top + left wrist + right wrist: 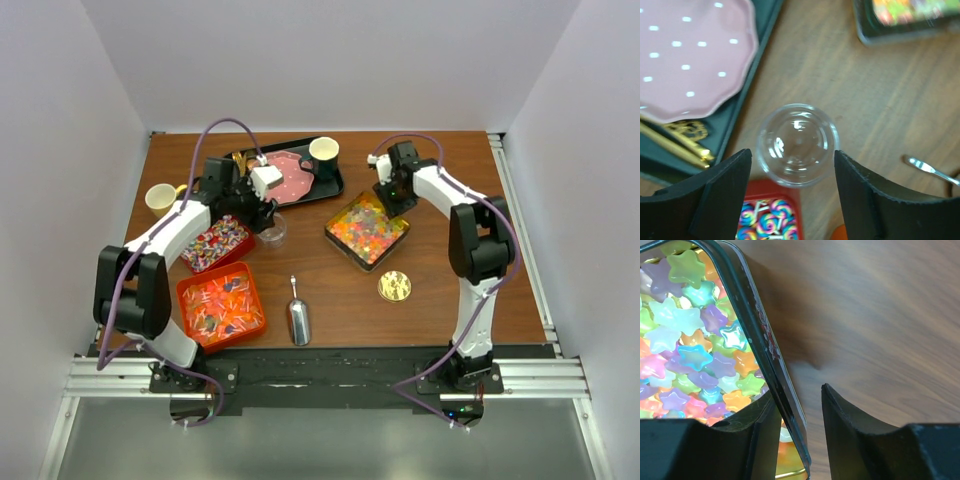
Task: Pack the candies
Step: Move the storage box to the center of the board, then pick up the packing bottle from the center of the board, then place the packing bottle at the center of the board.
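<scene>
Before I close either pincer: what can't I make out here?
Scoop: left wrist, blurred, cut by the right edge.
Tin: right wrist, cropped by the left and bottom edges.
Gold utensils: left wrist, blurred, cut by the left edge.
Candies: top view, too small to tell apart.

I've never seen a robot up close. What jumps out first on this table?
The candies: pastel star sweets in a dark tin at centre right, its wall between the fingers of the right claw; swirled sweets and orange-red sweets at left. The left claw brackets a clear empty cup.
</scene>
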Tool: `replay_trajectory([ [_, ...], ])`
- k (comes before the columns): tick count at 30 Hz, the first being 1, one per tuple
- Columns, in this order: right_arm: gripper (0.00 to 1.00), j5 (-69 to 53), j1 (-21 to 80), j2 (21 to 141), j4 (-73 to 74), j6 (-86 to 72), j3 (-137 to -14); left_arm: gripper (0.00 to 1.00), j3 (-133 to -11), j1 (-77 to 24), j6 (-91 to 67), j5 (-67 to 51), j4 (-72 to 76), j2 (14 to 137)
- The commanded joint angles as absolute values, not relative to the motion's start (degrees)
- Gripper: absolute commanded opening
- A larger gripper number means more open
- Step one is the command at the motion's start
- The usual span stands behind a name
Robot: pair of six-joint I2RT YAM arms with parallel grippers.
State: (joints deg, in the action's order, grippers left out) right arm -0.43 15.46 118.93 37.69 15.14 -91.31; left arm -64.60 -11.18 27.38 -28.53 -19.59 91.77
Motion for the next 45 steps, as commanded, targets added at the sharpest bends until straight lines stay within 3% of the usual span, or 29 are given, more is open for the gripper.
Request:
replay_trajectory([
  [1, 0.39, 4.04, 12.13, 119.71, 35.16, 14.15, -94.57, 0.7, -66.01, -13.27, 29.27, -32.34, -22.5, 92.63],
  [9, 0.4, 2.04, 11.95, 117.61, 35.42, 14.33, -95.71, 0.61, -67.23, -15.82, 28.83, -31.38, -22.76, 94.92],
  [13, 0.48, -1.22, 11.95, 114.0, 36.38, 13.71, -95.98, 0.54, -67.06, -17.05, 28.65, -30.06, -23.47, 95.8],
  [20, 0.58, -5.62, 11.87, 107.23, 37.61, 12.39, -95.8, 0.24, -67.67, -17.58, 26.98, -25.93, -22.68, 98.96],
  [29, 0.61, -5.19, 11.95, 95.91, 38.14, 14.23, -89.49, 0.0, -65.74, -19.42, 29.0, -23.29, -22.06, 98.01],
  [38, 0.66, -2.63, 9.85, 83.68, 41.65, 14.77, -83.24, 0.0, -66.01, -28.2, 30.5, -33.83, -32.94, 88.97],
  [45, 0.66, -3.78, 7.38, 80.25, 45.53, 13.8, -81.74, 0.0, -58.55, -44.79, 28.58, -33.32, -34.55, 80.87],
])
